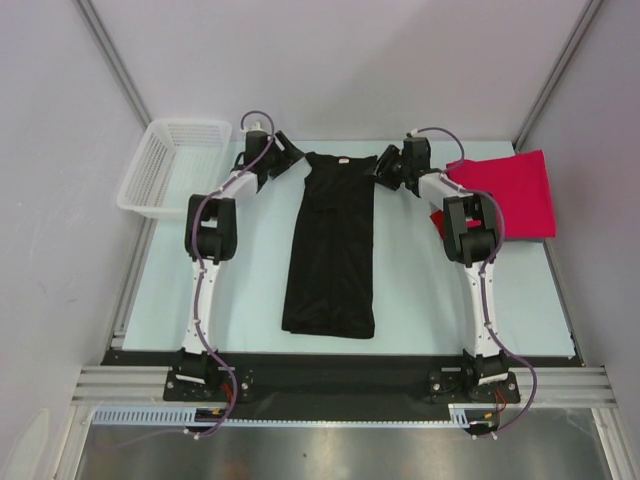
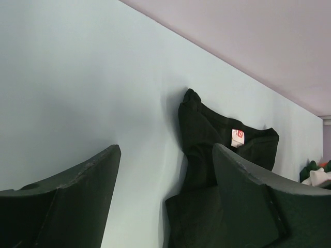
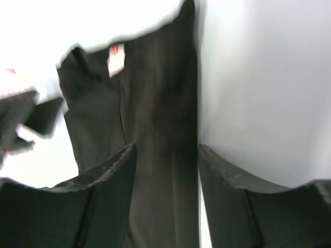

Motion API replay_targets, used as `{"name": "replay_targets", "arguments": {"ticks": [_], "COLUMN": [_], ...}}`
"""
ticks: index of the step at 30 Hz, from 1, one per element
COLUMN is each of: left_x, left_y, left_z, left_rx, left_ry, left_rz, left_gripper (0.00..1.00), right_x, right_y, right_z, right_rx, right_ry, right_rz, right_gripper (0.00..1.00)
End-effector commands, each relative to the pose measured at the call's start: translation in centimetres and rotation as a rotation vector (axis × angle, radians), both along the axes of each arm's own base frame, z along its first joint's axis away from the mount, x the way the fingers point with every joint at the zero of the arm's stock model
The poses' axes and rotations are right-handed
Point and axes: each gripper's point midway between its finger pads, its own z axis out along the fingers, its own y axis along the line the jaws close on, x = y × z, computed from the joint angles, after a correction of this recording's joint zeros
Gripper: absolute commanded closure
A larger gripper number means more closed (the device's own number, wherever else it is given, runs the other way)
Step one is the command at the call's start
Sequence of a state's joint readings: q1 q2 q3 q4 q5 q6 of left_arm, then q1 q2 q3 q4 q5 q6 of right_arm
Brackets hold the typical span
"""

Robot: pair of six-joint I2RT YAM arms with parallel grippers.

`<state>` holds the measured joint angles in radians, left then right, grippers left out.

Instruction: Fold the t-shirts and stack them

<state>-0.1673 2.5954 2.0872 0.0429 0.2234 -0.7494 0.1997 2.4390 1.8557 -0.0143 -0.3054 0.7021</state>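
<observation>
The black t-shirt (image 1: 331, 245) lies flat in the middle of the table, folded into a long narrow strip, collar at the far end. My left gripper (image 1: 291, 155) is open beside its far left corner; in the left wrist view the shirt (image 2: 207, 139), with its white collar tag (image 2: 237, 137), reaches into the right part of the gap. My right gripper (image 1: 383, 167) is open at the far right corner; in the right wrist view the shirt's edge (image 3: 155, 129) lies between its fingers. A folded red t-shirt (image 1: 510, 192) lies at the far right.
A white mesh basket (image 1: 175, 165) stands at the far left, on the table. The pale blue table top (image 1: 420, 290) ends at a black front rail. Grey walls enclose the back and sides.
</observation>
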Motion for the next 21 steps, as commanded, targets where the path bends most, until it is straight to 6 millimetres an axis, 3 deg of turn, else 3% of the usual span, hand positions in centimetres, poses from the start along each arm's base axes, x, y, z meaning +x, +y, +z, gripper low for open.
{"name": "replay_targets", "arguments": {"ticks": [1,2,3,4,5,6,7,9,16,17,18,21], "left_x": [-0.3,-0.2,-0.1,0.1,0.6,0.7,1.2,1.3,2.3,2.4,2.7,4.0], "left_y": [-0.7,-1.1,-1.7,-2.0,-2.6,-3.1,-3.7,-4.7,-7.1,-7.4,-7.4,-6.2], "left_z": [1.6,1.1,0.9,0.7,1.7,0.0,1.0,-0.4,-0.2,-0.2,-0.1,0.2], "left_rx": [0.015,0.013,0.010,-0.005,-0.026,-0.040,-0.081,-0.118,-0.270,-0.286,-0.300,-0.321], "left_ry": [-0.016,-0.017,-0.017,-0.014,-0.033,-0.010,-0.023,-0.009,-0.030,-0.035,-0.043,-0.078], "left_rz": [-0.013,-0.018,-0.026,-0.025,-0.034,-0.040,-0.036,-0.054,-0.025,-0.023,-0.015,0.069], "left_gripper": [0.22,0.23,0.25,0.26,0.29,0.35,0.37,0.39,0.43,0.49,0.63,0.84], "right_x": [2.2,2.6,3.8,4.0,4.4,5.1,5.2,5.8,6.9,6.9,7.4,7.7], "right_y": [-0.9,-1.0,-0.9,-1.1,-1.2,-1.3,-1.3,-1.3,-1.3,-1.2,-1.2,-1.1], "right_z": [-2.8,-3.2,-2.1,-3.9,-3.9,-3.6,-4.4,-4.0,-4.4,-4.6,-4.3,-4.2], "right_rx": [0.016,0.016,0.025,0.020,0.023,0.025,0.028,0.043,0.073,0.078,0.088,0.099], "right_ry": [0.022,0.021,-0.006,0.013,0.005,-0.010,-0.003,-0.023,-0.041,-0.036,-0.060,-0.070], "right_rz": [-0.034,-0.037,-0.042,-0.047,-0.049,-0.056,-0.060,-0.062,-0.075,-0.079,-0.079,-0.076], "right_gripper": [0.50,0.54,0.58,0.69,0.73,0.76,0.80,0.82,1.00,1.00,1.00,1.00]}}
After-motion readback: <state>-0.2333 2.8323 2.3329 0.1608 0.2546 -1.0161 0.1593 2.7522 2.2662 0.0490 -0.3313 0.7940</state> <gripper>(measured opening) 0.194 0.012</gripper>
